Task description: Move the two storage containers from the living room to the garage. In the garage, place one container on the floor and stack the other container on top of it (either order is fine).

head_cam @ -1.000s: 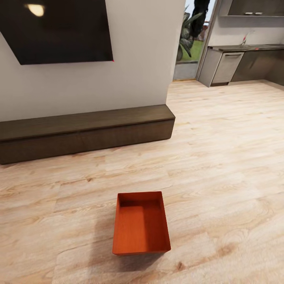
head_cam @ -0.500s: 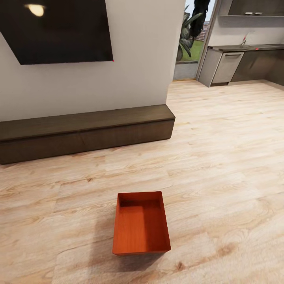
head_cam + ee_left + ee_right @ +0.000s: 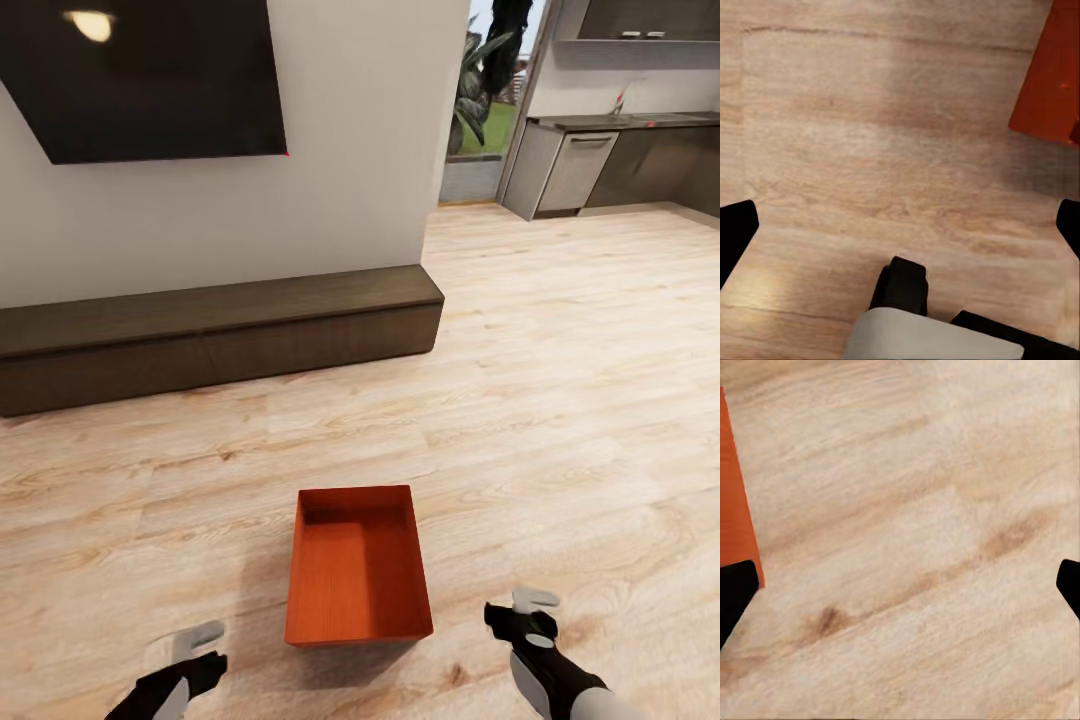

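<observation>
A long dark low cabinet [image 3: 215, 335] runs along the white wall [image 3: 350, 150] under a black screen [image 3: 145, 75], well beyond the bin; a kitchen counter [image 3: 620, 150] shows through the opening at far right. One storage container [image 3: 357, 565] sits on the light wood plank floor [image 3: 560, 420], nothing around it (orange-red, rectangular, open-topped, empty). The left gripper [image 3: 190, 655] and right gripper [image 3: 525, 612] flank its near end, apart from it, each with fingers spread wide.
</observation>
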You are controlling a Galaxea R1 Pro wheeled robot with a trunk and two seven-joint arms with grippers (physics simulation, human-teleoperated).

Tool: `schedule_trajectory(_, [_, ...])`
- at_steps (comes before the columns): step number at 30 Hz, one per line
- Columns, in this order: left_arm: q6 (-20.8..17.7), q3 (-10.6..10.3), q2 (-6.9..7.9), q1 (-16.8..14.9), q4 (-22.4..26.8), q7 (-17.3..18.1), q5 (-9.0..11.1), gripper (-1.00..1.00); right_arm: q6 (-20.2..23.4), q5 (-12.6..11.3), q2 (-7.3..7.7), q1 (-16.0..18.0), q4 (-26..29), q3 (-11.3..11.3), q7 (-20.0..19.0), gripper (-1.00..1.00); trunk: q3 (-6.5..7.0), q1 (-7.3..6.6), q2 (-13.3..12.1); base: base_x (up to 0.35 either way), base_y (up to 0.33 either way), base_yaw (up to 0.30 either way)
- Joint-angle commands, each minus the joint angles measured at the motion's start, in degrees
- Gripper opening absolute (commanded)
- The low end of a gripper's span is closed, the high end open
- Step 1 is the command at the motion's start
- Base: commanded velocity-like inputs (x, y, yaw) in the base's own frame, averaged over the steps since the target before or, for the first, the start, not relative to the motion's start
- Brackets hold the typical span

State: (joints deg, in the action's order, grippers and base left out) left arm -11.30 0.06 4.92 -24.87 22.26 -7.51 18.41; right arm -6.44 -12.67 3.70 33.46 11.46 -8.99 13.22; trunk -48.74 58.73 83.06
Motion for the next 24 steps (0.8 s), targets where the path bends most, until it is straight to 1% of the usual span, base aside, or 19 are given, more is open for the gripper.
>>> schedule_trajectory(1, [-0.81, -0.11, -1.71, -2.64, -0.34, -0.57, 0.12, 1.0, -0.91, -0.53, -1.07, 1.94, -0.2, -0.46, 0.21, 1.0, -0.05, 0.0, 0.02, 0.0, 0.0, 0.0])
schedule_trajectory(2, [-0.99, -0.15, -2.56, -3.81, -0.59, -0.8, -0.08, 1.0, -1.08, -0.46, -1.84, 2.68, -0.25, -0.51, 0.21, 1.0, -0.05, 0.0, 0.02, 0.0, 0.0, 0.0])
schedule_trajectory(3, [-1.23, -0.21, -4.21, -5.93, -1.04, -1.35, -0.75, 1.0, -1.26, -0.35, -3.59, 4.13, -0.33, -0.62, 0.22, 1.0, -0.05, 0.0, 0.02, 0.0, 0.0, 0.0])
schedule_trajectory(4, [-1.36, -0.25, -5.78, -7.68, -1.27, -1.92, -1.84, 1.0, -1.37, -0.23, -5.37, 5.06, -0.38, -0.75, 0.22, 1.0, -0.05, 0.0, 0.02, 0.0, 0.0, 0.0])
schedule_trajectory(5, [-1.37, -0.28, -7.29, -8.95, -1.19, -2.38, -3.3, 1.0, -1.46, -0.13, -6.96, 5.65, -0.42, -0.9, 0.22, 1.0, -0.05, 0.0, 0.02, 0.0, 0.0, 0.0])
schedule_trajectory(6, [-1.16, -0.34, -9.39, -10.09, -0.73, -2.8, -5.92, 1.0, -1.59, 0.17, -9.06, 6.17, -0.41, -1.05, 0.18, 1.0, -0.05, 0.0, 0.02, 0.0, 0.0, 0.0])
schedule_trajectory(7, [-1.07, -0.33, -10.52, -10.56, -0.19, -3.06, -7.81, 1.0, -1.68, 0.66, -10.36, 6.36, -0.27, -1.1, 0.1, 1.0, -0.05, 0.0, 0.02, 0.0, 0.0, 0.0])
schedule_trajectory(8, [-1.02, -0.33, -11.32, -10.87, 0.47, -3.46, -9.69, 1.0, -1.73, 1.34, -11.51, 6.49, -0.16, -1.14, 0.05, 1.0, -0.05, 0.0, 0.02, 0.0, 0.0, 0.0])
schedule_trajectory(9, [-1.01, -0.33, -11.83, -11.07, 0.96, -3.99, -11.17, 1.0, -1.76, 2.18, -12.49, 6.57, -0.08, -1.16, 0.02, 1.0, -0.05, 0.0, 0.02, 0.0, 0.0, 0.0])
schedule_trajectory(10, [-0.97, -0.22, -12.28, -11.25, 1.04, -4.98, -12.39, 1.0, -1.79, 3.57, -13.57, 6.62, -0.02, -1.18, -0.01, 1.0, -0.05, 0.0, 0.02, 0.0, 0.0, 0.0])
schedule_trajectory(13, [-0.83, 0.08, -12.59, -11.37, 0.54, -5.98, -13.37, 1.0, -1.76, 5.67, -13.7, 6.63, 0.01, -1.25, -0.04, 1.0, -0.05, 0.0, 0.02, 0.0, 0.0, 0.0])
schedule_trajectory(16, [-0.71, -0.15, -12.59, -11.41, -0.01, -6.3, -13.99, 1.0, -1.76, 6.77, -13.7, 6.62, -0.31, -1.17, -0.21, 1.0, -0.05, 0.0, 0.02, 0.0, 0.0, 0.0])
schedule_trajectory(18, [-0.09, -0.29, -12.55, -11.42, -0.24, -6.34, -14.18, 1.0, -1.94, 7.0, -13.7, 6.62, -0.44, -1.06, -0.3, 1.0, -0.05, 0.0, 0.02, 0.0, 0.0, 0.0])
schedule_trajectory(19, [1.66, -0.41, -12.56, -11.42, -0.35, -6.36, -14.36, 1.0, -2.05, 7.14, -13.7, 6.62, -0.5, -1.02, -0.32, 1.0, -0.05, 0.0, 0.02, 0.0, 0.0, 0.0])
schedule_trajectory(24, [4.94, -0.22, -12.72, -11.43, -0.65, -6.44, -14.57, 1.0, -2.81, 7.23, -13.7, 6.62, -0.57, -1.01, -0.34, 1.0, -0.05, 0.0, 0.02, 0.0, 0.0, 0.0])
